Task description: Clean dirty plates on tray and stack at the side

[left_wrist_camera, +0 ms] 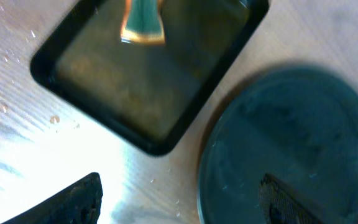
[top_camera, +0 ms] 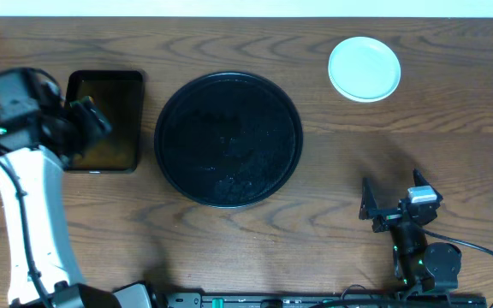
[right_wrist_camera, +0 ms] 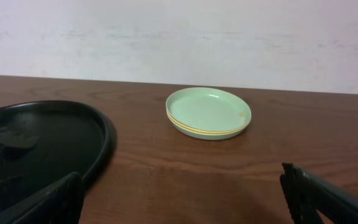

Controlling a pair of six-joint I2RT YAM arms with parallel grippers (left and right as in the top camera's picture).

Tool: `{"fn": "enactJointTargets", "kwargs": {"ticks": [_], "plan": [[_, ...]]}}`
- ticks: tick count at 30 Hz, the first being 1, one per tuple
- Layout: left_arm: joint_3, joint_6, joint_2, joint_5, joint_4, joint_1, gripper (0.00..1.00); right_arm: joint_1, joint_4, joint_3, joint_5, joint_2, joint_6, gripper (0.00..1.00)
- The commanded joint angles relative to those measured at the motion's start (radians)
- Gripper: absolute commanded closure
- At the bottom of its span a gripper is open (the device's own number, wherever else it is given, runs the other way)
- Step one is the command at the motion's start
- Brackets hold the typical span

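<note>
The plates (top_camera: 364,68) lie stacked on the bare table at the back right, apart from the tray. In the right wrist view the stack of plates (right_wrist_camera: 208,112) shows a pale mint one on top with a yellow edge under it. The round black tray (top_camera: 228,139) sits mid-table with nothing on it. My left gripper (top_camera: 88,120) hangs open over the small rectangular tray, empty. My right gripper (top_camera: 392,195) stands open and empty near the front right, facing the plates across bare wood.
A small rectangular black tray (top_camera: 103,120) lies left of the round one, holding a green and yellow sponge (left_wrist_camera: 143,22) and wet residue. Water drops dot the wood beside it. A pale wall stands behind the table.
</note>
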State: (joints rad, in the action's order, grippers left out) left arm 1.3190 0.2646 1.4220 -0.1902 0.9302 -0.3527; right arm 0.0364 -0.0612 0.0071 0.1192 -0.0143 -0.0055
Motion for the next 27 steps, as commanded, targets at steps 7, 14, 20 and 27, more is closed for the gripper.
{"fn": "enactJointTargets", "kwargs": {"ticks": [7, 14, 20, 27], "plan": [[-0.426, -0.059, -0.327, 0.090, -0.302, 0.187, 0.20, -0.011, -0.004, -0.002, -0.003, 0.009, -0.011, 0.01], [-0.797, -0.062, -0.683, 0.089, -0.541, 0.227, 0.19, -0.011, -0.004, -0.002, -0.003, 0.009, -0.010, 0.01], [-1.015, -0.062, -0.942, 0.086, -0.655, 0.227, 0.19, -0.011, -0.004, -0.002, -0.003, 0.009, -0.011, 0.01], [-1.118, -0.062, -1.130, 0.087, -0.694, 0.227, 0.19, -0.011, -0.004, -0.002, -0.003, 0.009, -0.010, 0.01]]}}
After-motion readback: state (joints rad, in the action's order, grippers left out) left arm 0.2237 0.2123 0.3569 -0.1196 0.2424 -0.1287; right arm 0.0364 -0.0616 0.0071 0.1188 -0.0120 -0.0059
